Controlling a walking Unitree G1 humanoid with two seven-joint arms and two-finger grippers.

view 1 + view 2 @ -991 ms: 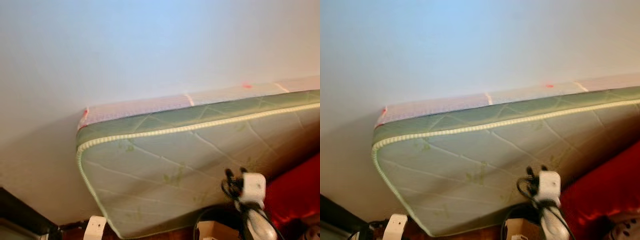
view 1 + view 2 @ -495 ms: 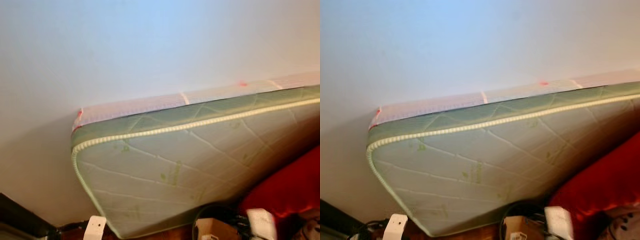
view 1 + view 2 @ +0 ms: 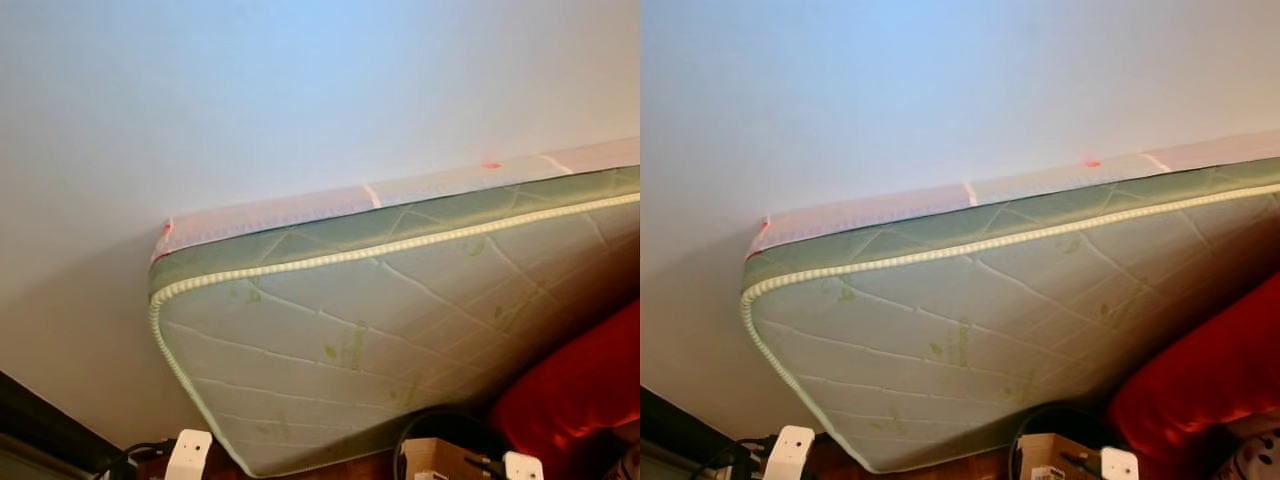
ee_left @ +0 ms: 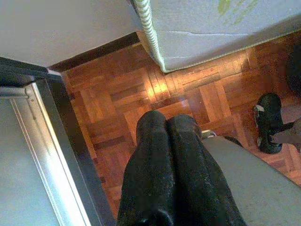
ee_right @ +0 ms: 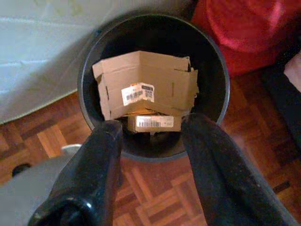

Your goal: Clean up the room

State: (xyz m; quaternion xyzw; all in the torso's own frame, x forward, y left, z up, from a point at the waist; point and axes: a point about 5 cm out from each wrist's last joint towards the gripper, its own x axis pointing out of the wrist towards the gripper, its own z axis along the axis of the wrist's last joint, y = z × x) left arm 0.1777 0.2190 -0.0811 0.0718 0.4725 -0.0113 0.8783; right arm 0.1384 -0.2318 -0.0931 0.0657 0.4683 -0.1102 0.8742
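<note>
1. Parquet floor (image 5: 155, 193) of reddish wood meets a pale wall (image 3: 300, 90); a green quilted mattress (image 3: 400, 330) leans on edge against that wall.
2. Task item: a black round bin (image 5: 153, 84) stands on the floor just beside the mattress's lower face. It holds folded cardboard pieces (image 5: 146, 87) bearing white barcode labels, with a smaller labelled box (image 5: 153, 123) beneath them. From the head views, the bin's rim shows below the mattress.
3. Right gripper (image 5: 150, 141) hangs above the near rim of the bin. Its two black fingers (image 5: 101, 155) are spread wide apart and grasp nothing.
4. A red cushion-like object (image 5: 244, 28) sits beside the bin, on the side away from the mattress.
5. Left gripper (image 4: 168, 127) is over bare floor, near the mattress's corner. Its fingers are pressed together with nothing between them.
6. A dark-framed panel (image 4: 42, 155) runs along the floor to one side of the left gripper; a black shoe (image 4: 269, 122) lies on the floor to the other side.
</note>
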